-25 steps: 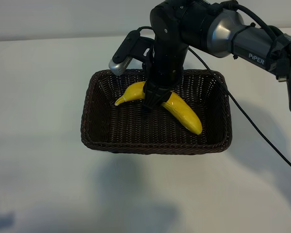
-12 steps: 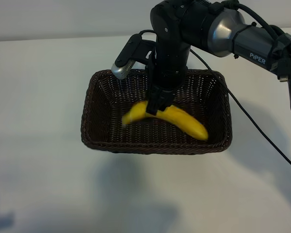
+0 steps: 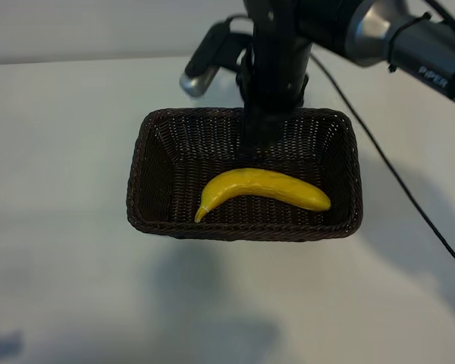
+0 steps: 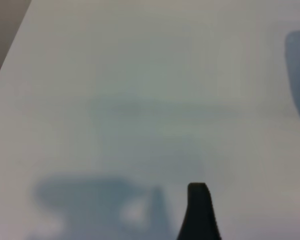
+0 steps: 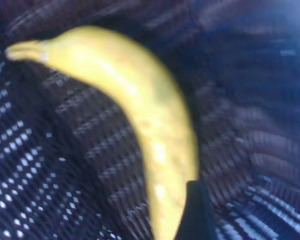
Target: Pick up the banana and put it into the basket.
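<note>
Exterior view: the banana [image 3: 262, 189] lies loose on the floor of the basket [image 3: 136, 171], toward its near wall, stem end pointing left — a second ago it hung clamped in the right gripper [image 3: 256, 144] over the far half, and half a second ago it was a falling blur. The gripper has since lifted clear above the far rim and nothing is in its grasp; the fingers merge with the dark weave behind them, so how wide they stand cannot be told here. With the fruit inside the basket and apart from the tool, the task looks essentially done, only a retreat remaining.

Left wrist view: bare pale tabletop and soft shadows, with one dark fingertip [image 4: 199, 210] of the left gripper poking in at the frame's edge. The second finger is cut off; the arm is parked well away from the basket, and its fingers stand wide with nothing between them.

Right wrist view: the banana [image 5: 140, 115] fills the frame over the brown wicker [image 5: 35, 165], blurred. A single dark fingertip [image 5: 196, 210] overlaps its lower end — its partner is out of frame, so contact cannot be judged from here.
</note>
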Robot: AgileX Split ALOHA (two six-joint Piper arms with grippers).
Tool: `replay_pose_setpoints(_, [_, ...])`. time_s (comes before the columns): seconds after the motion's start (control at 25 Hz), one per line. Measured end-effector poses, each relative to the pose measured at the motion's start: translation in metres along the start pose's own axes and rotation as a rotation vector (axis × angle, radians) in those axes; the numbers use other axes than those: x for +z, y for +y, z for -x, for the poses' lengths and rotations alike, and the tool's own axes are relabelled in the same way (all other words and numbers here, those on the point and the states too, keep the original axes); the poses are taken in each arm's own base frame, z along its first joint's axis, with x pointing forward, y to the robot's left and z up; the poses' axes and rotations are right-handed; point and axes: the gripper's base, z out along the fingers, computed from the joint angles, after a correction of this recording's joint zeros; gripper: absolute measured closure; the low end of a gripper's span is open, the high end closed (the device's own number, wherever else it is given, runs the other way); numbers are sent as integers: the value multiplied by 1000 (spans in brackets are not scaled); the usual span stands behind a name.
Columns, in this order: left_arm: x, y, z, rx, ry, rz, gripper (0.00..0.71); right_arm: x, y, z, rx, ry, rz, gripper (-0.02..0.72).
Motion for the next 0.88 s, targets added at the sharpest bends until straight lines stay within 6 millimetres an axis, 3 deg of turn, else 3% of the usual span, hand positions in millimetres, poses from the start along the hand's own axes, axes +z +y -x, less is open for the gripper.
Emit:
replay_pose_setpoints(0.2, [0, 0, 0, 0, 0, 0, 148, -11, -37, -13, 128, -11, -38, 156])
replay_pose_setpoints(0.32, [0, 0, 0, 0, 0, 0, 148, -11, -72, -34, 271, -13, -56, 156])
replay_pose_setpoints(0.56, [0, 0, 0, 0, 0, 0, 148, -11, -146, -98, 697, -18, -53, 156])
replay_pose_setpoints(0.72, [0, 0, 0, 0, 0, 0, 148, -14, -180, -140, 940, -14, -75, 156])
replay_pose_setpoints(0.88, [0, 0, 0, 0, 0, 0, 148, -16, -202, -173, 1041, -7, -97, 156])
